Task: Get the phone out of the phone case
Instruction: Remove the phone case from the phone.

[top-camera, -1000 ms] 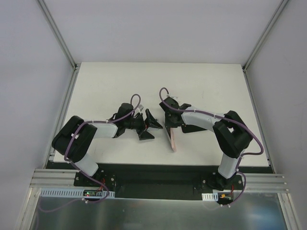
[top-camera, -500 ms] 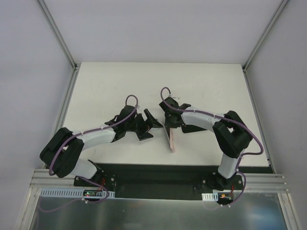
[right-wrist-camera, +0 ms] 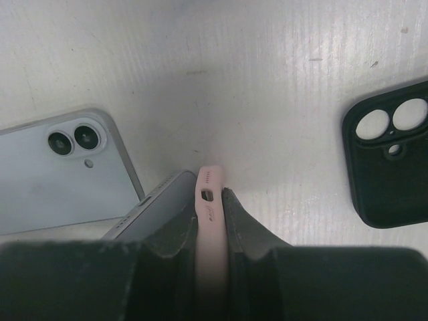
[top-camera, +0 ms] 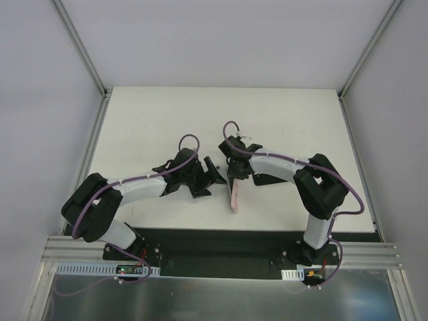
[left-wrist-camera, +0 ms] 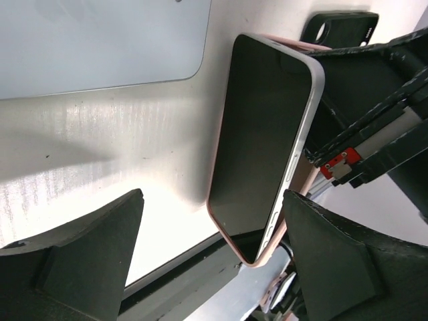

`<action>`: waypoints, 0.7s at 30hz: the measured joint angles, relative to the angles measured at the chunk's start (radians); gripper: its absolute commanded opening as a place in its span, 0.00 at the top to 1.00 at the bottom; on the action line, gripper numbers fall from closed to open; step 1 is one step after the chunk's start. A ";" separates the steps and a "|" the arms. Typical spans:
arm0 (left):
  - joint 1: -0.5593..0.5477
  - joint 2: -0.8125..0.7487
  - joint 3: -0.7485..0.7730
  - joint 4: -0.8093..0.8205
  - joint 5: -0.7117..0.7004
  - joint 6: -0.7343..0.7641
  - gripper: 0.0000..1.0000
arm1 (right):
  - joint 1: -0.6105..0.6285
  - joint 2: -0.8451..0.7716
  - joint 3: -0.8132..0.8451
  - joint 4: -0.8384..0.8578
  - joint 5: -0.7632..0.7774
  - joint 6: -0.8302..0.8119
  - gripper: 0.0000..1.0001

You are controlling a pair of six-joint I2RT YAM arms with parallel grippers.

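Observation:
A phone (left-wrist-camera: 264, 134) with a dark screen sits in a pink case (left-wrist-camera: 235, 242) and stands on edge on the table. In the left wrist view its silver side edge with buttons shows proud of the case along one long side. My right gripper (right-wrist-camera: 208, 204) is shut on the pink case's end (right-wrist-camera: 211, 227), with the grey phone body (right-wrist-camera: 157, 207) beside its left finger. My left gripper (left-wrist-camera: 212, 200) is open, one finger on each side of the phone's lower end, not touching it. In the top view the phone (top-camera: 235, 197) hangs below the right gripper (top-camera: 235, 175), with the left gripper (top-camera: 212, 175) just to its left.
A second, light blue phone (right-wrist-camera: 60, 174) lies back up with two camera lenses showing; it also shows in the left wrist view (left-wrist-camera: 100, 40). A black empty case (right-wrist-camera: 391, 164) lies to the right. The table's near edge and black base rail (top-camera: 214, 241) are close below.
My left arm has swung, turning its open gripper and lowering it slightly. The phone's lower end has shifted slightly left in the right gripper's hold.

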 measured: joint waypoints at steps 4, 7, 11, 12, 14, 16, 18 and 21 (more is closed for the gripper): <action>-0.013 0.001 0.011 -0.029 -0.014 0.035 0.18 | 0.005 0.004 0.006 -0.004 0.002 0.013 0.99; -0.023 0.019 0.043 -0.048 -0.029 0.063 0.18 | 0.009 0.006 0.009 -0.005 0.002 0.020 0.98; -0.043 0.050 0.076 -0.048 -0.040 0.082 0.18 | 0.012 0.008 0.011 -0.005 0.002 0.020 0.98; -0.051 0.055 0.080 -0.050 -0.047 0.088 0.19 | 0.013 0.009 0.012 -0.005 0.002 0.020 0.99; -0.059 0.065 0.085 -0.054 -0.053 0.098 0.22 | 0.013 0.010 0.013 -0.005 0.002 0.021 0.98; -0.063 0.080 0.094 -0.069 -0.058 0.105 0.28 | 0.014 0.010 0.014 -0.005 0.002 0.021 0.99; -0.065 0.096 0.108 -0.081 -0.064 0.108 0.35 | 0.016 0.011 0.015 -0.006 0.003 0.022 0.98; -0.072 0.106 0.134 -0.100 -0.084 0.120 0.45 | 0.016 0.011 0.015 -0.005 0.003 0.025 0.98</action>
